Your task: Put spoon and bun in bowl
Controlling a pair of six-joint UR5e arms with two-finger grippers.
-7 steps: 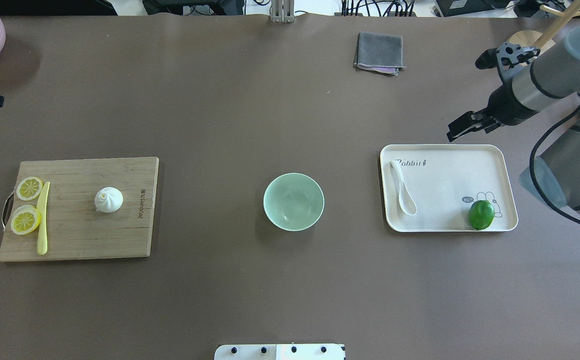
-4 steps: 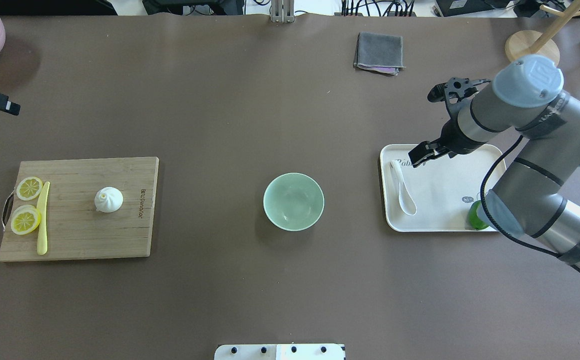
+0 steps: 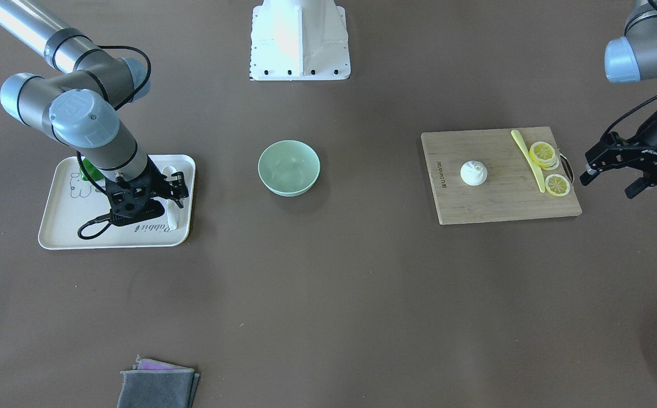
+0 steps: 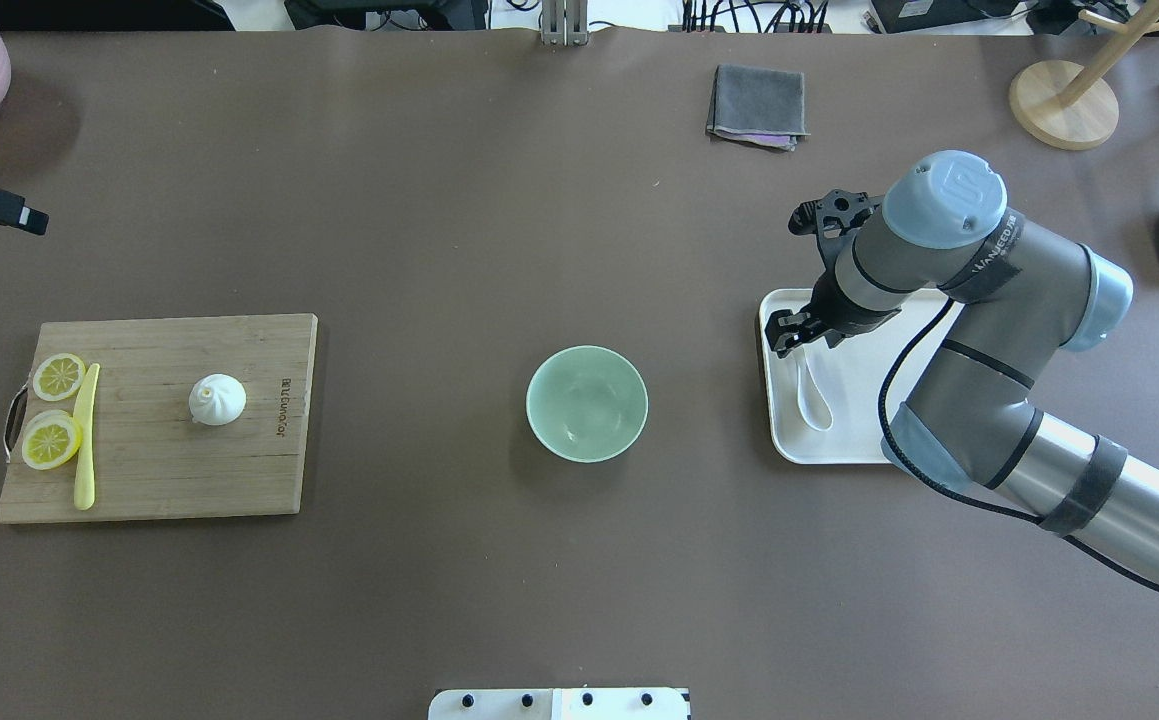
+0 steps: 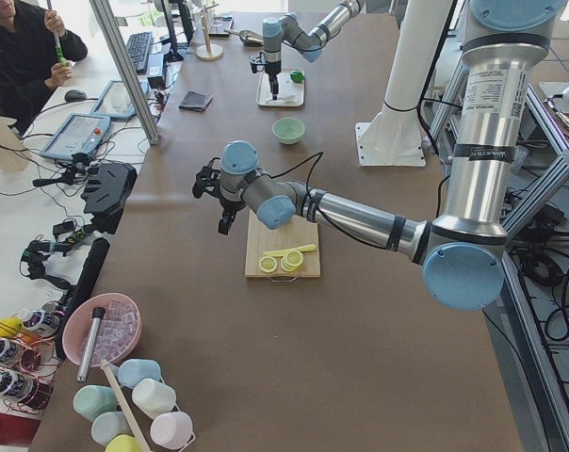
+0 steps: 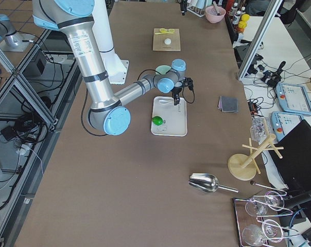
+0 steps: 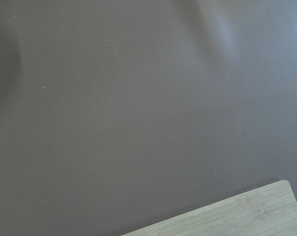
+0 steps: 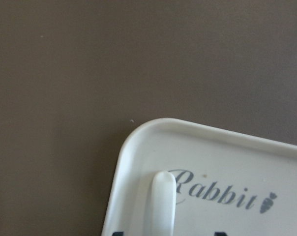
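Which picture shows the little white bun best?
The overhead exterior view: the bun sits unobstructed on the cutting board, pleats visible. Front-facing shows it clearly too, slightly smaller; exterior right shows a tiny far dot; exterior left and both wrist views don't show it.

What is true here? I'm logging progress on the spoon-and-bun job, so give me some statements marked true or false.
1. The mint-green bowl is empty. True.
2. The bun sits on the white tray. False: it sits on the wooden cutting board.
3. The white spoon lies on the tray. True.
4. The right gripper has lifted the spoon. False: its jaws are open at the spoon's handle end, and the spoon lies on the tray.
5. The left gripper is over the bun. False: it is off the board, past the end with the lemon slices, jaws open.
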